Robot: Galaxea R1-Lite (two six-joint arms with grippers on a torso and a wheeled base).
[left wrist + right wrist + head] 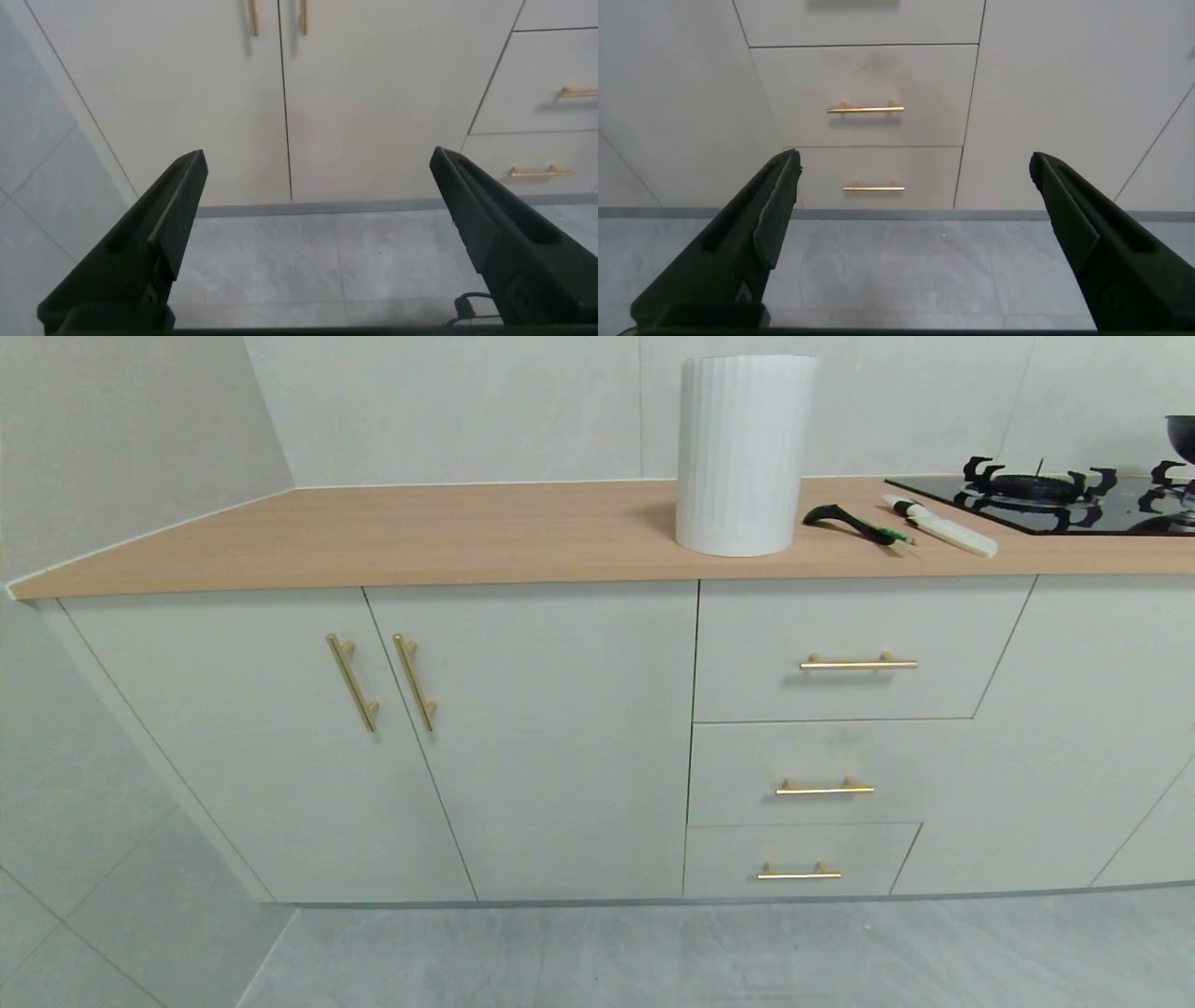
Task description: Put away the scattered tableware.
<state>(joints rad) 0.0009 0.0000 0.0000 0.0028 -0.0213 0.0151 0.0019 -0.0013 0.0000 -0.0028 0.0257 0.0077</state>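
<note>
Wide open and empty, my left pincer (318, 161) faces the cupboard doors (374, 84); my right pincer (915, 161), just as wide and holding nothing, faces the drawers (868, 79). Up on the countertop (420, 537), black utensil (854, 523) and white utensil (943, 527) lie side by side near the ribbed white canister (744, 453).

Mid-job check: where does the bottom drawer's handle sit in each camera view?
Head view: bottom drawer handle, lowest in the drawer stack.
Left wrist view: bottom drawer handle, just above the floor.
Right wrist view: bottom drawer handle, seen nearly head-on.
Shared landmark: middle drawer handle, directly above it in all three.
</note>
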